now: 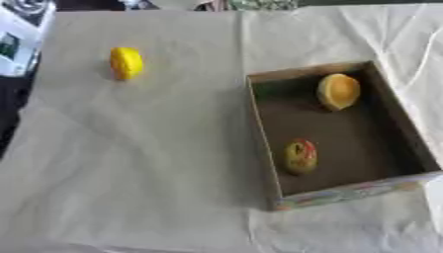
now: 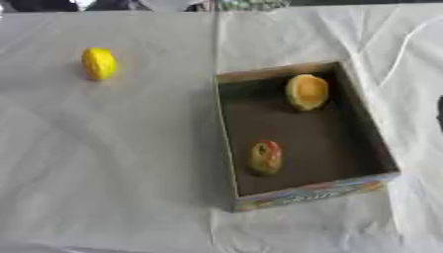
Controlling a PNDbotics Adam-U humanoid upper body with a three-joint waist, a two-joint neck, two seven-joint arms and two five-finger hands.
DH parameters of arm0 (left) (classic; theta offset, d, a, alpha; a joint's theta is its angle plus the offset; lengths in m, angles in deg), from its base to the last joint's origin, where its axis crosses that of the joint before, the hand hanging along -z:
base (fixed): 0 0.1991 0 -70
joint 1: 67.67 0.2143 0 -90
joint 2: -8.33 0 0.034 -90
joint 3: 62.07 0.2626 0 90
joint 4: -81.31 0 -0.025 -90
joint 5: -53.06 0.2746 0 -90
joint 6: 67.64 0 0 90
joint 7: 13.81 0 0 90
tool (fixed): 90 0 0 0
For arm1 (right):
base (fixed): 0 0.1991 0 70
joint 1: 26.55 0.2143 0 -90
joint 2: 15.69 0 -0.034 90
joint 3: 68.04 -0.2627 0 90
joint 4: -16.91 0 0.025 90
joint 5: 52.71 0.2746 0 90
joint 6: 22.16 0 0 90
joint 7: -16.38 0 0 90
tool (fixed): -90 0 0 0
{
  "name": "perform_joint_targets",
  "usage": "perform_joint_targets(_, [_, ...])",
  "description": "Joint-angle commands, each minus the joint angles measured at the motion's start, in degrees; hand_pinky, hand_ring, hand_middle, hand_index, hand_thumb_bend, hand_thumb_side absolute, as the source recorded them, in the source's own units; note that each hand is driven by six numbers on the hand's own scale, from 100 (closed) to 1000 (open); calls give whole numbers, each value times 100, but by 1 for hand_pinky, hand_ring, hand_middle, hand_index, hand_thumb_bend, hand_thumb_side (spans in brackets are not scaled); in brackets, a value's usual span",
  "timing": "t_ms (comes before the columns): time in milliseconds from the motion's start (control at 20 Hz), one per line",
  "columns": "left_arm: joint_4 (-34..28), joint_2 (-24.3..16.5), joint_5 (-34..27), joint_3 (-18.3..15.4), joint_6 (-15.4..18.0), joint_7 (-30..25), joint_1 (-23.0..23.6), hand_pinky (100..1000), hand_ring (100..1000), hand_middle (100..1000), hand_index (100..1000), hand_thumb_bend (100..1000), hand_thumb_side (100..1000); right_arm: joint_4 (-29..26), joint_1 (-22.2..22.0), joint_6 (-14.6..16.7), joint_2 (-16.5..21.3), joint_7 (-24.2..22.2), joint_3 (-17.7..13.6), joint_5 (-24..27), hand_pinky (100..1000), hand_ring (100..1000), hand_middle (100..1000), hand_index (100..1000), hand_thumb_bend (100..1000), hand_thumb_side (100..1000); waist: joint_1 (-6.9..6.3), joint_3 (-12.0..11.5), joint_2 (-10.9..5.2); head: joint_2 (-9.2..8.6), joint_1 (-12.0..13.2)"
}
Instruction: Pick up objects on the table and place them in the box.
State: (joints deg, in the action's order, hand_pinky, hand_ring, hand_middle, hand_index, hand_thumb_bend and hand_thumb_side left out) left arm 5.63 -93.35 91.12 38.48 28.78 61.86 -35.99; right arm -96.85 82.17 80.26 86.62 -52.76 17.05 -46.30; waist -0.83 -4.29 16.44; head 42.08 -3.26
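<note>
A yellow lemon-shaped object [image 1: 126,63] lies on the cloth-covered table at the far left. To the right stands an open cardboard box [image 1: 263,133] with a dark floor. Inside it, near the far wall, rests an orange-yellow fruit-like object [image 1: 337,91]. Closer to the front of the box lies a yellow-green object with a red patch [image 1: 301,156]. Part of my left arm shows in the left eye view.
A pale wrinkled cloth [image 1: 130,173] covers the table. At the far left edge of the left eye view is part of my white and black left arm. A dark shape [image 2: 439,113] shows at the right edge of the right eye view.
</note>
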Motion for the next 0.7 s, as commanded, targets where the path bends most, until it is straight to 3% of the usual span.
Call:
perform_joint_targets(50, [343, -359, -120, -157, 79, -141, -49, 878, 869, 832, 910, 331, 100, -84, 98, 57, 192, -9, -55, -66, 877, 785, 685, 763, 100, 542, 16, 37, -45, -179, -69])
perform_joint_targets(200, [690, -369, -144, -215, 239, -226, -38, 881, 873, 838, 914, 347, 100, -84, 136, 81, 183, -32, -38, -85, 877, 785, 684, 762, 100, 540, 38, 126, 46, -269, -96])
perform_joint_targets(400, [1081, -354, -34, -329, 286, -275, -63, 882, 875, 845, 917, 350, 174, -84, 121, 112, 181, -27, -45, -118, 879, 786, 683, 762, 100, 537, 42, 255, 153, -316, 21])
perform_joint_targets(450, [1176, -357, -5, -353, 272, -297, -70, 886, 880, 848, 922, 375, 234, -84, 111, 110, 179, -22, -48, -127, 879, 786, 683, 761, 100, 537, 38, 272, 177, -333, 59])
perform_joint_targets(700, [1506, -396, 56, -435, 295, -539, -125, 900, 895, 858, 930, 447, 349, -84, 87, 68, 166, -12, -41, -153, 880, 786, 681, 760, 100, 536, 6, 295, 255, -406, 150])
